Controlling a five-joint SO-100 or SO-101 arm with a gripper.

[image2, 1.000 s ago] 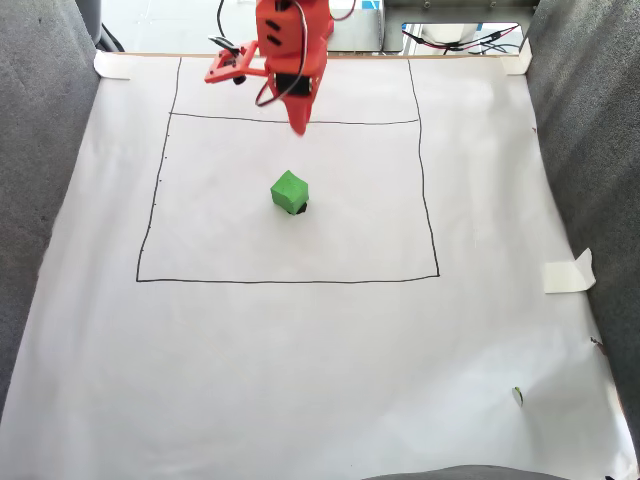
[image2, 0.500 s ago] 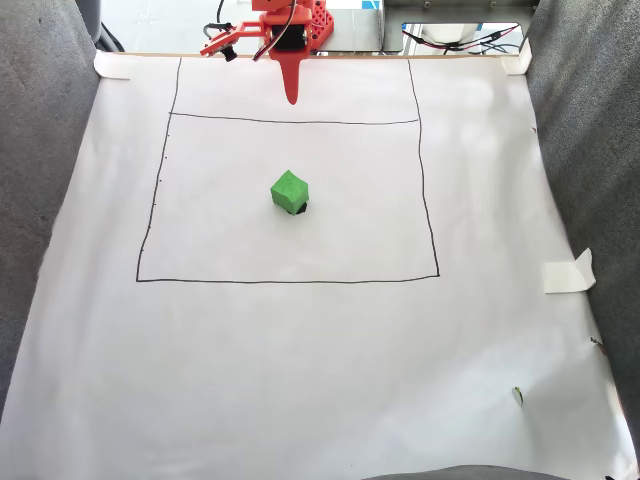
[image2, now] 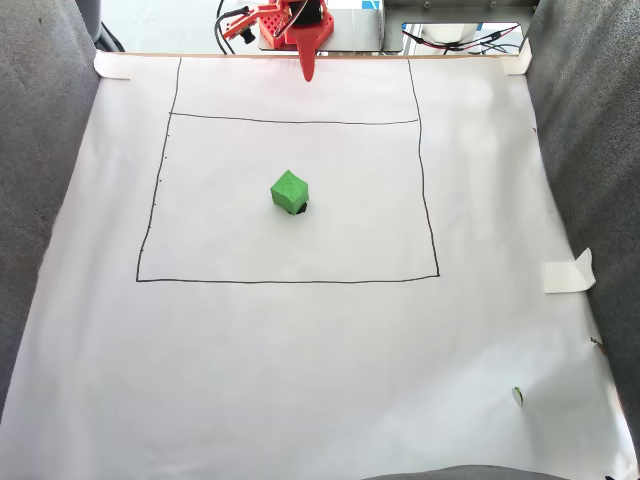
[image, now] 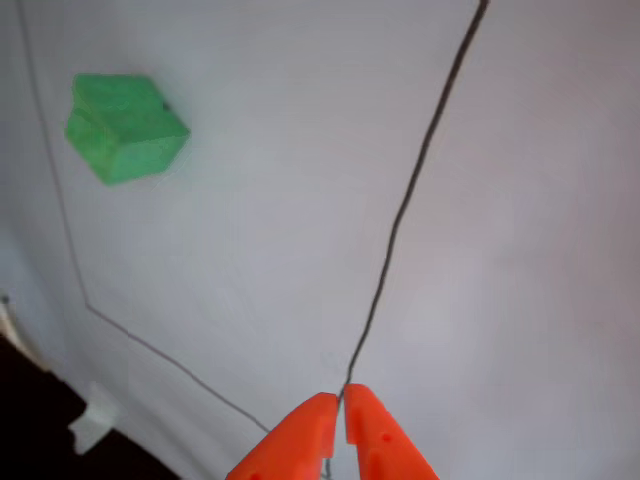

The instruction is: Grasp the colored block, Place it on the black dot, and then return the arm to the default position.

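Observation:
The green colored block (image2: pixel 289 190) sits alone near the middle of the drawn rectangle, and a small dark patch (image2: pixel 300 210), likely the black dot, peeks out under its lower right edge. The orange arm is folded back at the far edge of the paper. Its gripper (image2: pixel 308 76) points down there, well apart from the block. In the other view the two orange jaws meet in a shut point (image: pixel 340 400) with nothing between them, over a thin drawn line (image: pixel 400 215). The block (image: pixel 125 127) lies far off at the upper left.
White paper (image2: pixel 320 340) with a drawn rectangle covers the table, with grey cloth (image2: pixel 40 180) along both sides. A folded piece of tape (image2: pixel 568 272) lies at the right edge. Cables and boxes (image2: pixel 460 38) stand behind the far edge.
The arm has pulled back from over the rectangle's top line to the far edge of the paper. The green block has stayed put.

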